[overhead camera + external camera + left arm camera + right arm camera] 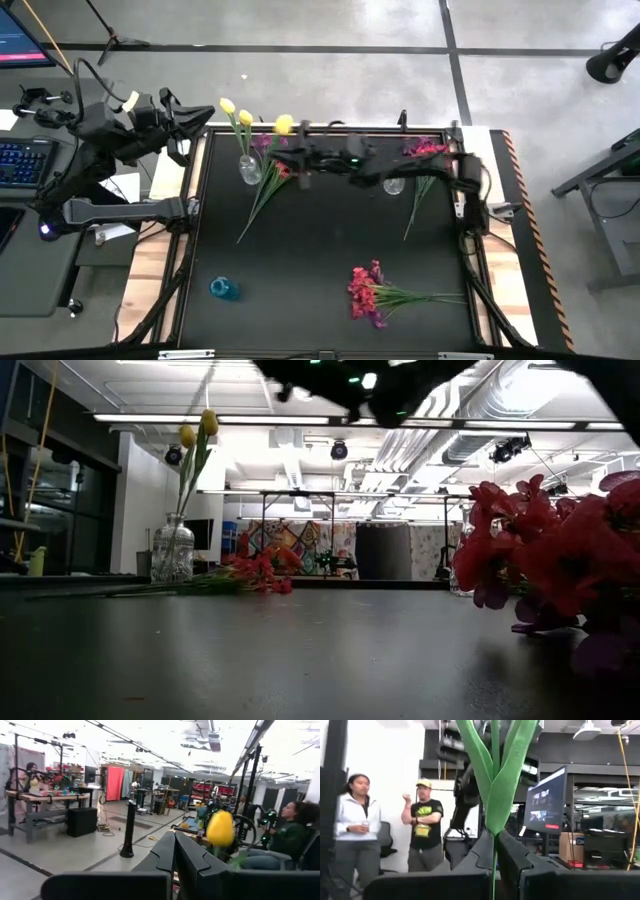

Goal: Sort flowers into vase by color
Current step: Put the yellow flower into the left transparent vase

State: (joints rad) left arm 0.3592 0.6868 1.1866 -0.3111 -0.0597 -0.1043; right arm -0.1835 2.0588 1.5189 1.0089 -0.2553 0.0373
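left arm: pulled back off the table's left rear corner, its left gripper (174, 851) pinched shut on nothing, aimed out into the room.
vase with yellow flowers: the clear vase (249, 168) stands at the table's left rear with two yellow flowers (236, 110) in it.
held flower: a third yellow flower (284, 124) sits just right of that vase; in the right wrist view its green stem (494, 795) runs straight up out of the closed fingers, so its long axis lies across the gripper's reach.
right gripper: the right gripper (493, 851), stretched across the rear of the table, is clamped on that stem and is by far the nearer one to the vase mouth.
loose flowers: a red-pink bunch (275, 180) lies beside the vase, another (368, 292) at the front right.
second vase: a clear vase (394, 184) under the right arm stands beside red-pink blooms (425, 148).
blue object: a small blue object (224, 289) at the front left, kind unclear.
hidden: the stem's lower end and its gap to the vase mouth are covered by the arm.
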